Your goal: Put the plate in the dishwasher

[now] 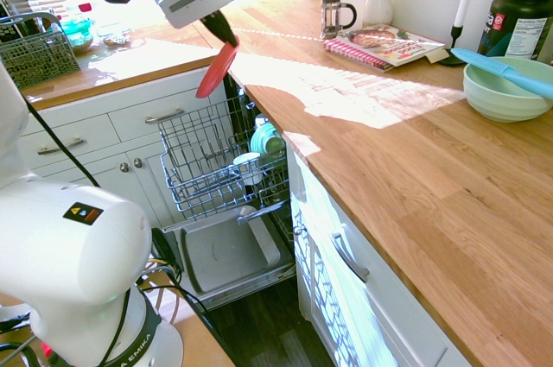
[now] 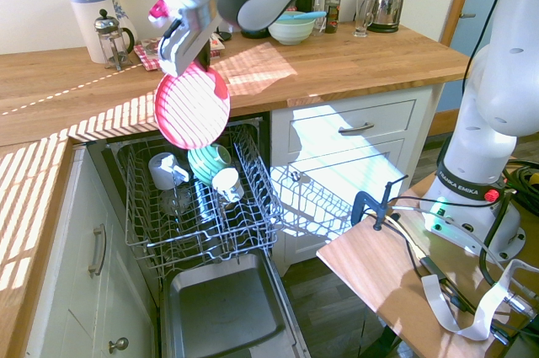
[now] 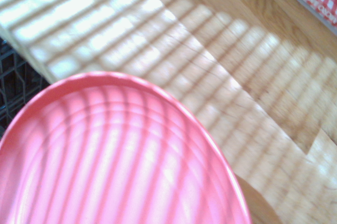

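Observation:
The pink-red plate [image 1: 216, 71] [image 2: 192, 106] [image 3: 116, 155] hangs on edge in the air, held by its upper rim. My gripper [image 1: 226, 33] [image 2: 195, 53] is shut on that rim, above the back of the open dishwasher [image 1: 226, 250] [image 2: 221, 312]. The grey wire rack [image 1: 206, 160] [image 2: 198, 206] is pulled out under the plate. It holds a teal cup [image 1: 267, 138] [image 2: 209, 162] and white cups [image 2: 162, 170]. The wrist view shows the plate filling the lower left over the wooden worktop.
Wooden worktop [image 1: 415, 177] [image 2: 76, 97] wraps round the dishwasher corner. On it stand a pale green bowl with a blue utensil [image 1: 505, 86], a French press [image 1: 335, 11] [image 2: 111, 38], a magazine [image 1: 384, 43] and a dark wire basket [image 1: 36, 54]. White drawers [image 2: 354, 130] flank the opening.

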`<state>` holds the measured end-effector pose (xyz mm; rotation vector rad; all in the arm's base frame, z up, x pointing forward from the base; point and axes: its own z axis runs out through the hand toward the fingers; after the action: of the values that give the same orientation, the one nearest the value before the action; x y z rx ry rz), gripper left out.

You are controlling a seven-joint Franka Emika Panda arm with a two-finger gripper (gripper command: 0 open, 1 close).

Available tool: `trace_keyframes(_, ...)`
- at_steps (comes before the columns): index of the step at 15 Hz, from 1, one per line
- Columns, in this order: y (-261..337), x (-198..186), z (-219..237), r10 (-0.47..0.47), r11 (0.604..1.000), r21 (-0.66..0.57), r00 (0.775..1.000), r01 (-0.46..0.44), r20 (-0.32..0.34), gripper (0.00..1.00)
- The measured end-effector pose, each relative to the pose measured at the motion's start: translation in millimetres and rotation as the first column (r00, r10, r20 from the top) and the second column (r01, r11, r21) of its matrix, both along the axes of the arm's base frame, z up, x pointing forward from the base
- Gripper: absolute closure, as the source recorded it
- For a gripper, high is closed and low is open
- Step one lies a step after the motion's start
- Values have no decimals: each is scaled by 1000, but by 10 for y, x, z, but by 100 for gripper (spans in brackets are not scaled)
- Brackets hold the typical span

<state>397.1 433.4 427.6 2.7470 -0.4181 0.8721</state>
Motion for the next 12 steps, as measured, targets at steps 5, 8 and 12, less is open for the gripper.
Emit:
trace_keyframes(5, 1050, -327, -968, 77, 937, -347, 994, -45, 79, 100)
trace_keyframes(8, 1305, -264, -1744, 110, 851, -520, 993, -72, 42, 100)
trace_keyframes(12, 1629, -179, -2133, 147, 784, -604, 988, -142, -42, 100)
